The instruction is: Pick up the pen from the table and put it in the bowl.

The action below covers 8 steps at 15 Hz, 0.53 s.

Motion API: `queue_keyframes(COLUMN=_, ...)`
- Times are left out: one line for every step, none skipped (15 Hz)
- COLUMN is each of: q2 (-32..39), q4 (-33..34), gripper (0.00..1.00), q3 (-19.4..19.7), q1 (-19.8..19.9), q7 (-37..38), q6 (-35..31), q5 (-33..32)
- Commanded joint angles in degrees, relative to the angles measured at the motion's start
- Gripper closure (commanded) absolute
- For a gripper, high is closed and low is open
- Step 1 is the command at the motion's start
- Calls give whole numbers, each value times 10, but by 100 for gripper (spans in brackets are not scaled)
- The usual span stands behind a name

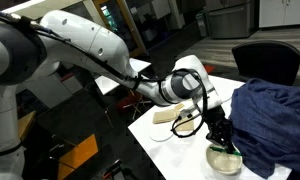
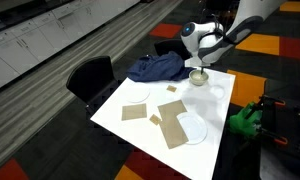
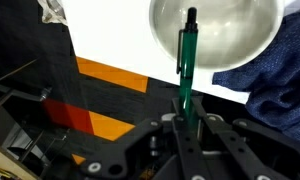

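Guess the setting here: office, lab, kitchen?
Probably an office or lab space: carpet tiles in orange, red and dark grey, a black office chair beside the white table, and a long counter with cabinets along the wall.

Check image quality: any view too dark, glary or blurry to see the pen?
Wrist view: pen sharp against the bowl; gripper dark, underexposed. In an exterior view the bowl sits in dim light; in an exterior view the table glares white. Pen visible in one, hard to make out in the other.
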<state>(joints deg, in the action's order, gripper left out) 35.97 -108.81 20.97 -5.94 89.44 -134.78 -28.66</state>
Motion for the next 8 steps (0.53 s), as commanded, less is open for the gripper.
queue_keyframes(q2=20, q4=0, gripper=97, q3=8, q1=-5, q7=38, q6=-27, q5=-26)
queue_keyframes(q2=26, q4=1, gripper=97, q3=10, q1=-8, q7=47, q6=-33, q5=-32)
queue_keyframes(q2=32, q4=2, gripper=97, q3=10, q1=-8, q7=53, q6=-38, q5=-36)
queue_keyframes(q2=38, q4=3, gripper=97, q3=12, q1=-10, q7=61, q6=-41, q5=-41)
queue_keyframes(q2=41, q4=1, gripper=97, q3=13, q1=-12, q7=66, q6=-44, q5=-46)
queue_keyframes(q2=43, q4=0, gripper=64, q3=12, q1=-12, q7=70, q6=-46, q5=-49)
queue_keyframes(q2=44, q4=-1, gripper=63, q3=12, q1=-12, q7=73, q6=-48, q5=-52)
queue_keyframes(q2=46, q4=-1, gripper=56, q3=10, q1=-10, q7=76, q6=-49, q5=-54)
